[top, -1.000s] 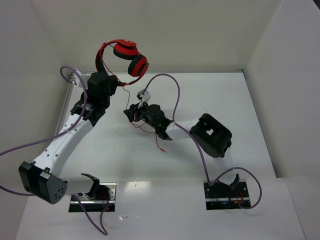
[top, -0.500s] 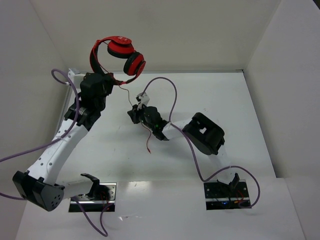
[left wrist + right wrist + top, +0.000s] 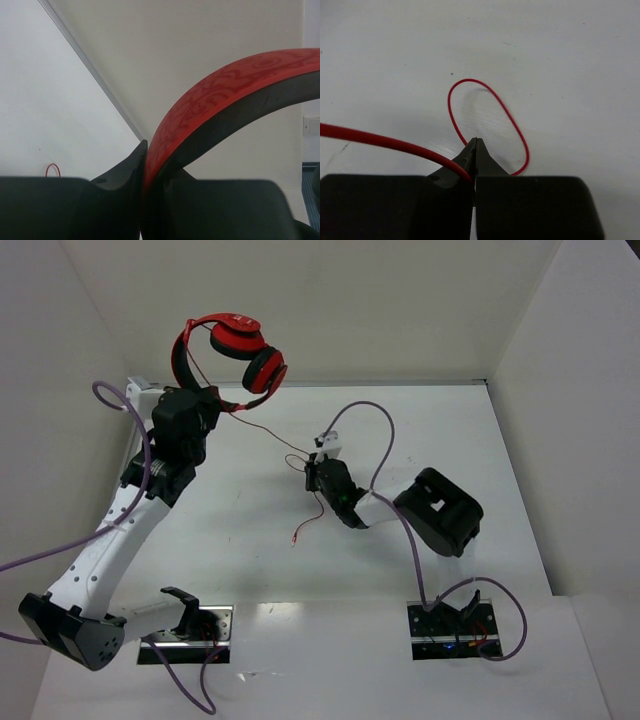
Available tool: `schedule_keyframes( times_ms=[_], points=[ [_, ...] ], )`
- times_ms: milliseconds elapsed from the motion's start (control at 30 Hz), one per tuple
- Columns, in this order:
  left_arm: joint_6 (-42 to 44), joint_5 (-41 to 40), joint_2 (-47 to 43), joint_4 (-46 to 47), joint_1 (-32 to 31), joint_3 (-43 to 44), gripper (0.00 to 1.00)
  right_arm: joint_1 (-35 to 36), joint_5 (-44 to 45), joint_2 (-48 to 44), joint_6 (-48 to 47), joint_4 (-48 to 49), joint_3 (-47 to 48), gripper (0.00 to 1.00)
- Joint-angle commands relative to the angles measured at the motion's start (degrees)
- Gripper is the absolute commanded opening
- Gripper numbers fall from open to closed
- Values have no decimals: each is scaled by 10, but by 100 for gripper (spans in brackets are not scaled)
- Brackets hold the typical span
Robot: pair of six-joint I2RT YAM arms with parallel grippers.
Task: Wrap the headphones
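Note:
The red headphones (image 3: 232,338) hang in the air at the back left, ear cups side by side. My left gripper (image 3: 197,398) is shut on the red, black-lined headband (image 3: 225,85), which fills the left wrist view between the jaws (image 3: 145,150). The thin red cord (image 3: 268,430) runs from the headphones down and right to my right gripper (image 3: 314,476). That gripper (image 3: 476,142) is shut on the cord (image 3: 370,137) just above the table. A loop of cord (image 3: 490,95) lies on the table beyond the tips. The cord's loose end (image 3: 296,537) trails toward the front.
White walls close in the table at the left (image 3: 60,440), back (image 3: 400,310) and right (image 3: 560,440). Thick purple robot cables (image 3: 385,440) arc over the right arm and beside the left arm (image 3: 110,400). The two arm bases (image 3: 190,625) (image 3: 455,625) sit at the near edge.
The right gripper has shut on the cord and moved right, pulling the cord out from the headphones. The left arm has carried the headphones slightly left and up.

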Motion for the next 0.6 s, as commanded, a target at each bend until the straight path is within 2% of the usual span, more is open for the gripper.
schedule_keyframes(
  times_ms=[0,267,400,500,567],
  points=[
    [8,-36,-18,74,4,33,0,-2,21,-70,-3,35,-53,1],
    [38,-42,-13,61,4,49,0,-2,8,-129,-24,35,-96,1],
    [25,-42,-36,53,4,44,0,-2,-43,-147,-46,35,-108,1],
    [44,-5,-42,60,4,56,0,-2,-36,-121,-52,28,-103,1],
    [56,26,-48,24,4,86,0,-2,-19,-101,-74,28,-90,1]
  ],
)
